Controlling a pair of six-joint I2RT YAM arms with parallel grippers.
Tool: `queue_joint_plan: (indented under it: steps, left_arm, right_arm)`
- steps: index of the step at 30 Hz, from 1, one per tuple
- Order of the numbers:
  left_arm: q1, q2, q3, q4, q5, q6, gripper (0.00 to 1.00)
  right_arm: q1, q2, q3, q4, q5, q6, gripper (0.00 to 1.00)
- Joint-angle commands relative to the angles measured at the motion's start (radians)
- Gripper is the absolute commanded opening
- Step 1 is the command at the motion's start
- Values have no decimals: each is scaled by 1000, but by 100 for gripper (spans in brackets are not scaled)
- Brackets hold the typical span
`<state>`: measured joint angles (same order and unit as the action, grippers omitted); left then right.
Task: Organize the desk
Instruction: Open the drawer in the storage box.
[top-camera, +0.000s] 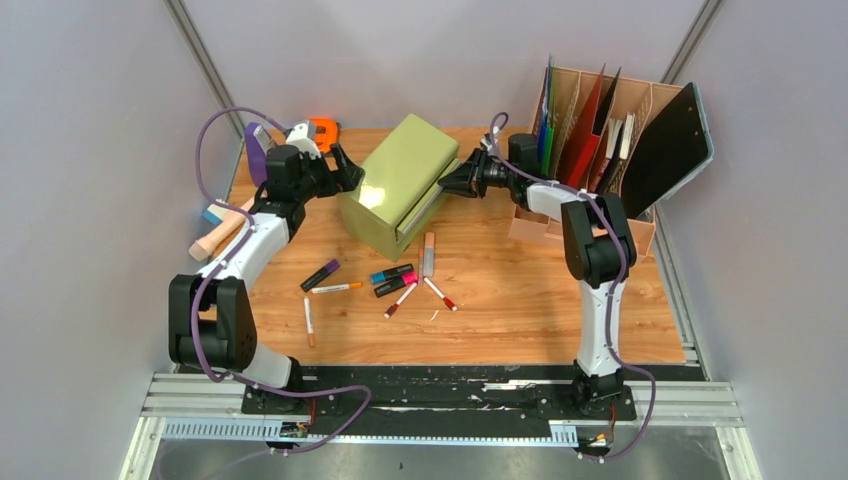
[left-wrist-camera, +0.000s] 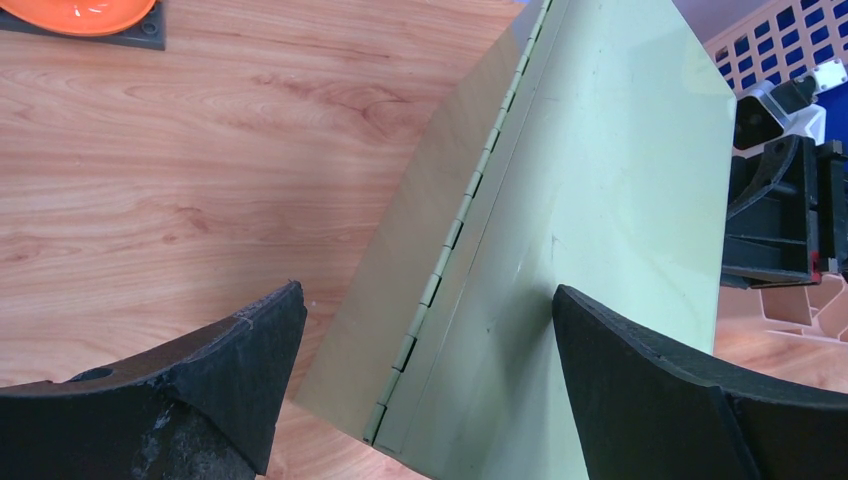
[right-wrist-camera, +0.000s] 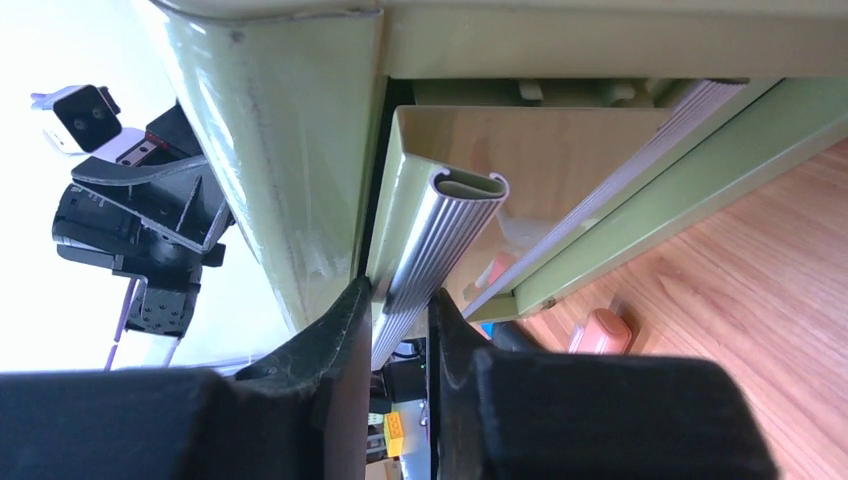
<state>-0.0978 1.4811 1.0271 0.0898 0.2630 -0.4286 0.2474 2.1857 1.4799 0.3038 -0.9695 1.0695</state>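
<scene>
Two hands on one box right now! The olive-green drawer chest (top-camera: 400, 175) sits skewed at the back middle of the table (top-camera: 520, 320), the wood-grain top that fills the space ahead of both arms. The right hand (right-wrist-camera: 400, 320) is pinched tight on the ribbed silver drawer handle (right-wrist-camera: 440, 240), and that drawer stands a little way out. The left hand (left-wrist-camera: 430, 330) is spread wide at the chest's hinged rear edge; whether it touches, I can't tell. Pens and markers (top-camera: 390, 278) lie scattered in front, with a file rack (top-camera: 600, 130) at the back right.
</scene>
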Motion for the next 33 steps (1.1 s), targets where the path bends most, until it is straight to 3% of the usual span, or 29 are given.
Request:
queue_joint_plan:
  steps: [1, 13, 21, 28, 33]
  left_arm:
    - [-4, -16, -8, -75, -31, 33, 100]
    - [-4, -20, -7, -76, -32, 36, 100]
    - [-4, -22, 50, -98, -43, 93, 100]
    - [-3, -17, 172, -182, -46, 199, 100]
    - [-3, -33, 254, -237, -29, 306, 100]
  right_arm:
    - [-8, -73, 19, -53, 41, -159, 0]
    - [-21, -158, -69, -37, 19, -186, 0]
    - [-28, -273, -150, -129, 27, -339, 0]
    - [-32, -364, -182, -284, 26, -556, 17]
    - [-31, -414, -168, -398, 13, -694, 56]
